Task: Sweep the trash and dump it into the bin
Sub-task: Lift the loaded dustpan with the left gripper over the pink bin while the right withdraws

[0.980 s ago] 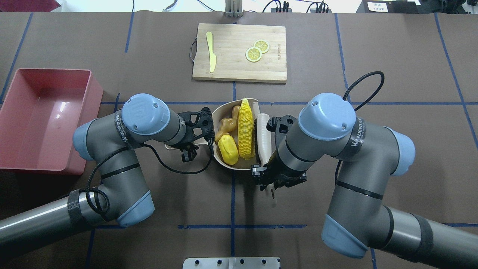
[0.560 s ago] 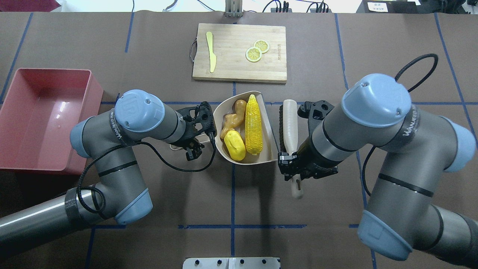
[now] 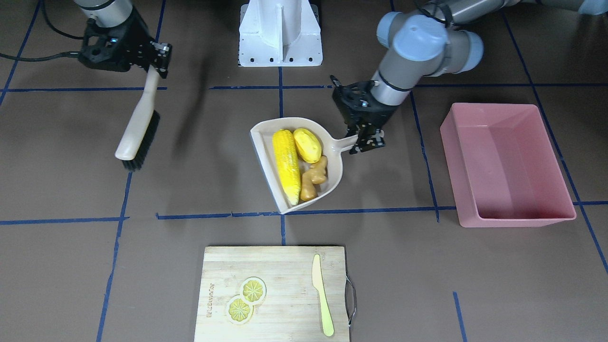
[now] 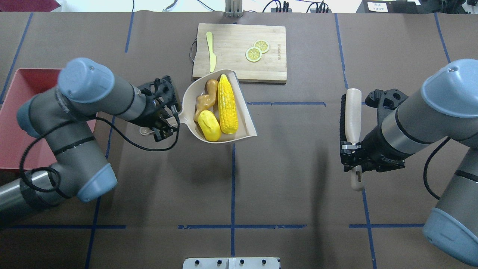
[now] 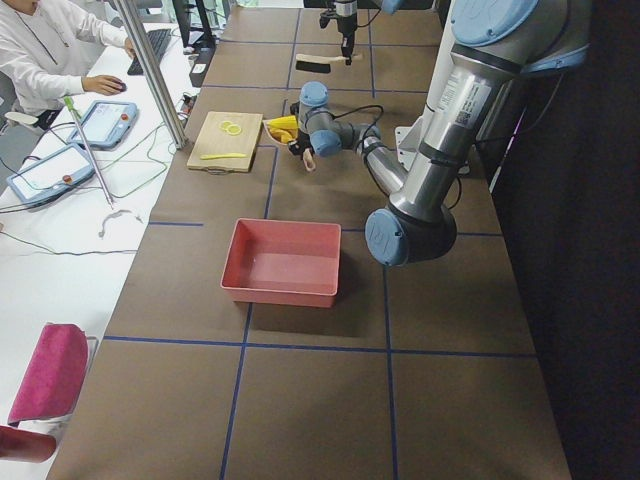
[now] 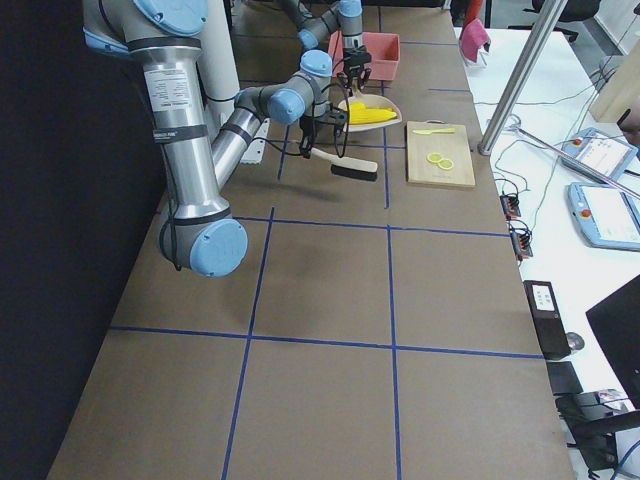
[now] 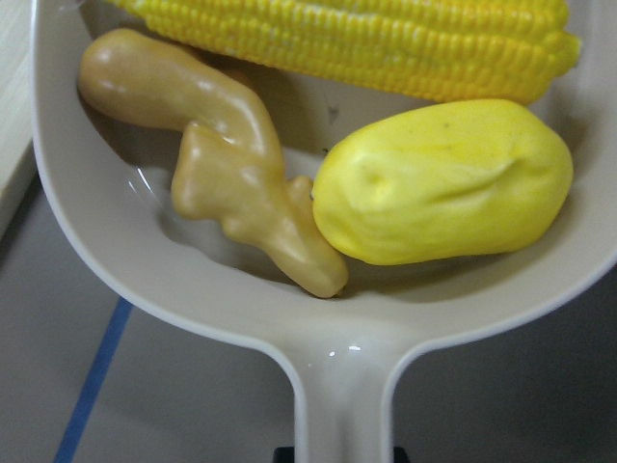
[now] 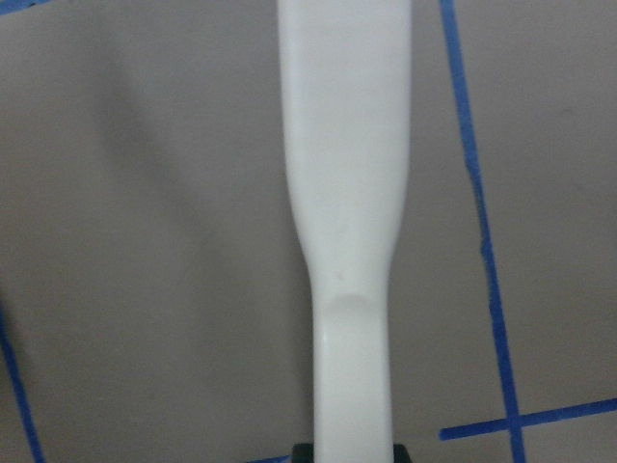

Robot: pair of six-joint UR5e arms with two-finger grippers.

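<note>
The left gripper [image 3: 365, 141] is clamped on the short flat handle of a beige plastic dustpan [image 4: 244, 126]. The pan is smooth and slightly glossy, with a rounded back wall and a straight open lip. It appears lifted off the table [image 4: 283, 168], since its shadow lies apart from it on the matte brown covering.

All the trash sits inside the pan. The yellow corn cob [image 4: 227, 109], ribbed with rows of kernels, lies lengthwise near the open lip. The smooth, rounded yellow potato-like lump [image 4: 209, 126] lies beside it at the handle end. The knobbly tan-brown ginger root [image 4: 204, 100] lies against the curved back wall, touching the lump.

The bin [image 3: 503, 166], a pink rectangular plastic tub with sloped walls, a flat rim and a shiny floor, stands on the table at the robot's left end, well apart from the pan.

The right gripper [image 4: 353, 158] grips the slim handle of a hand brush [image 4: 353, 110]. The brush has a smooth cream back with dark bristles along one side, and it is held far out to the robot's right.

Across the table lies a pale wooden cutting board [image 4: 239, 71] with a metal handle. On it are two lemon slices [image 4: 257, 50] and a flat yellow-green knife [image 4: 211, 56].
</note>
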